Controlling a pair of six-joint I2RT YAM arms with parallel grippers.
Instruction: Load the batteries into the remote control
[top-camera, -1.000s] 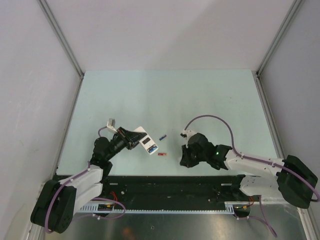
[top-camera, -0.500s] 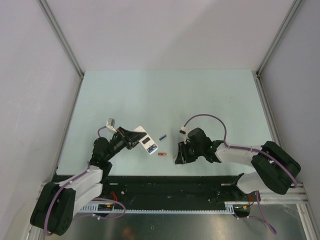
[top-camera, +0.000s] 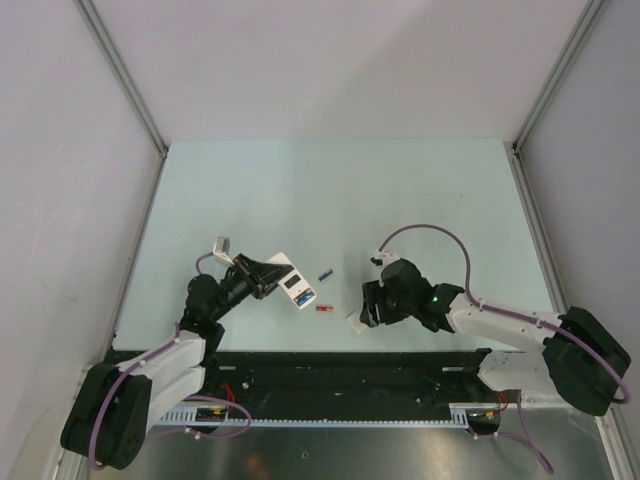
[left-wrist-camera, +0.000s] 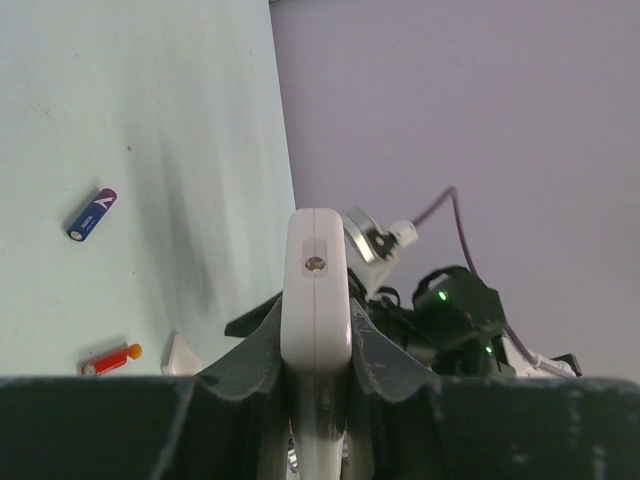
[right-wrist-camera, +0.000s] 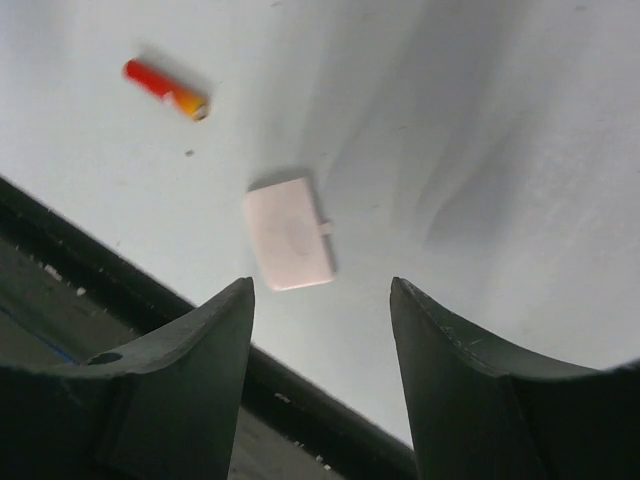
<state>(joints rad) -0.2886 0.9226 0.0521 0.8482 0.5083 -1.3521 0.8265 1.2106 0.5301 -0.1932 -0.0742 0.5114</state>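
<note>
My left gripper (top-camera: 268, 277) is shut on the white remote control (top-camera: 293, 286), which it holds slantwise above the table. A bit of blue shows on the remote's upturned face. In the left wrist view the remote (left-wrist-camera: 316, 262) stands edge-on between the jaws of the left gripper (left-wrist-camera: 316, 322). A dark blue-purple battery (top-camera: 325, 274) (left-wrist-camera: 91, 214) and a red battery (top-camera: 323, 309) (right-wrist-camera: 165, 89) (left-wrist-camera: 111, 359) lie loose on the table. My right gripper (top-camera: 368, 306) (right-wrist-camera: 322, 287) hangs open and empty just above a small white cover plate (right-wrist-camera: 288, 233) (top-camera: 354, 322).
The pale green table (top-camera: 330, 190) ends at a black rail (top-camera: 330, 365) close in front of the cover plate. Grey walls stand on three sides. The right arm's cable (top-camera: 430, 235) loops above its wrist.
The right gripper has gone from shut to open, and the white cover plate now lies free on the table beneath it. The left arm and the remote have not moved.
</note>
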